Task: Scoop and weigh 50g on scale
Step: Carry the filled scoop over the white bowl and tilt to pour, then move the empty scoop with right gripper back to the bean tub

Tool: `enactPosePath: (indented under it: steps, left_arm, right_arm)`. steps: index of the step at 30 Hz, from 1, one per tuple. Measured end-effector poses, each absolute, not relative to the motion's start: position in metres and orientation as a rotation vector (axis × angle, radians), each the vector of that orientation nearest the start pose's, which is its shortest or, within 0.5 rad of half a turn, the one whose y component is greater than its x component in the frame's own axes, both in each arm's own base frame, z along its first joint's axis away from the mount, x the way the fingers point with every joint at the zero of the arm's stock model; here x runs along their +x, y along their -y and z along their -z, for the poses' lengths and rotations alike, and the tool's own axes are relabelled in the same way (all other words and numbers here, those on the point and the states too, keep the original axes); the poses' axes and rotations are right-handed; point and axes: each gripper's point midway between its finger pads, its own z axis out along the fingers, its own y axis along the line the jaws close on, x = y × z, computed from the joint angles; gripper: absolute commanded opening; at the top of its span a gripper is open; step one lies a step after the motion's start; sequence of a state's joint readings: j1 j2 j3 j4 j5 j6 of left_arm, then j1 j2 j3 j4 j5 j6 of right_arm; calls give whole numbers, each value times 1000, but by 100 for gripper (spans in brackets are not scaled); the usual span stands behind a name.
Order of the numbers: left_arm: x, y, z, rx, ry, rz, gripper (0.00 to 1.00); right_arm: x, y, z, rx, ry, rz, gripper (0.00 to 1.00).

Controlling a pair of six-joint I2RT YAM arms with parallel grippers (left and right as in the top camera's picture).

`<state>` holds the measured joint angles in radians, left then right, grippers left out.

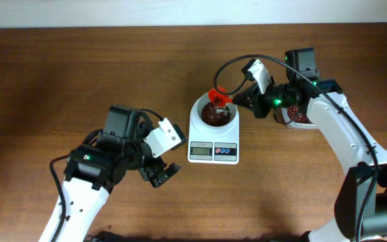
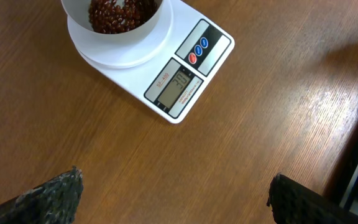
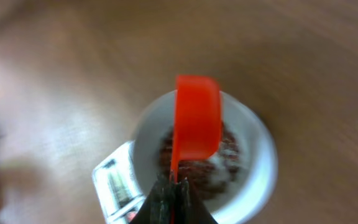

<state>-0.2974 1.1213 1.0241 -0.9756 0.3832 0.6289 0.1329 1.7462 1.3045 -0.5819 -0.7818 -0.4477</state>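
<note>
ITEM: bean weigh-out, status as you see it.

- Scale (image 1: 213, 136): qty 1, white, about mid-desk (image 1: 59, 67). Display w/ 3 small btns (1 red, 2 blue) faces the near edge. Digits too small to read for sure.
- Bowl (image 1: 195, 111): qty 1, round, white, sits on the scale's platform.
- Beans (image 1: 213, 116): dark red-brown, too many to count. One loose heap in the bowl covers its floor.
- Scoop (image 1: 218, 97): qty 1, orange-red, over the bowl's far rim, above the heap. Can't tell if any beans are left in it.
- Right fingers (image 3: 168, 200): pressed together, pinching the scoop's handle.
- Left fingers (image 1: 162, 173): spread wide, holding nothing. They hover over bare desk near the middle, just left of the scale.
- Supply container (image 1: 299, 117): qty 1 seen, toward the right edge, mostly hidden by the right arm, beans inside.

PROGRESS (judged): scooping is well underway, w/ a fair load already on the scale. Left for you: check the readout against 50g, then top up or stop.
</note>
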Motion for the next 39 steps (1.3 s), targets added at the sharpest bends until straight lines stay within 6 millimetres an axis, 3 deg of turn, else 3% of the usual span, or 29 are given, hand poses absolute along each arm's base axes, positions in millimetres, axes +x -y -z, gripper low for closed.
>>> enactPosePath:
  steps: [7, 21, 24, 26, 28, 31, 39]
  left_arm:
    - [236, 140, -182, 1260, -2238, 383, 99]
    - [236, 140, -182, 1259, -2239, 384, 99]
    - [236, 140, -182, 1260, -2238, 383, 99]
    - [236, 139, -182, 1259, -2239, 383, 99]
    - [236, 140, -182, 1259, -2238, 383, 99]
    - [236, 140, -182, 1260, -2238, 383, 99]
    - [236, 140, -182, 1260, -2239, 383, 99]
  right_arm:
    - [388, -180, -141, -963, -2273, -767, 4]
    - [382, -177, -166, -910, -2267, -741, 4]
    - [381, -183, -167, -934, -2263, -696, 4]
    - [377, -192, -161, -993, -2280, -581, 4]
    - [370, -202, -167, -1042, -2264, -490, 4]
    - [371, -201, -171, -1044, -2261, -385, 4]
    - [369, -195, -182, -984, -2278, -324, 4]
